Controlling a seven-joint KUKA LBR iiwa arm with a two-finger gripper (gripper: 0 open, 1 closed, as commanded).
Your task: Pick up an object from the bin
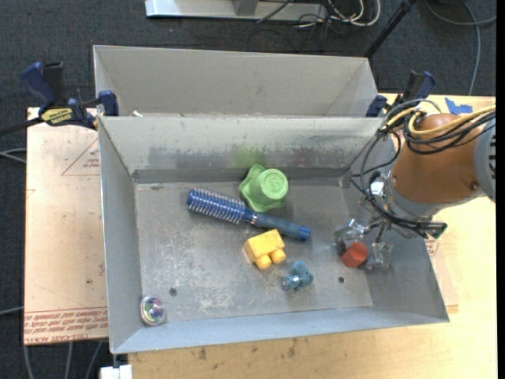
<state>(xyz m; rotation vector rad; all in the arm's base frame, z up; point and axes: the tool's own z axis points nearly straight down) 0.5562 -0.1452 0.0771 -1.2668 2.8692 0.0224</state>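
Claw is down at the right end of the grey bin, right of centre in the frame, and its two fingers are clamped on a small red chunk, one metal finger on each side of it. Can't really tell if the chunk is resting on the floor or just off it. The arm with its orange cover comes in from the right edge. Everything else sits well apart to the left: a blue hairbrush lying diagonally mid-frame, a green round cap-like thing touching it from above, a yellow block just below the brush handle, a little blue-grey piece near the block, and a shiny ball in the lower left corner.
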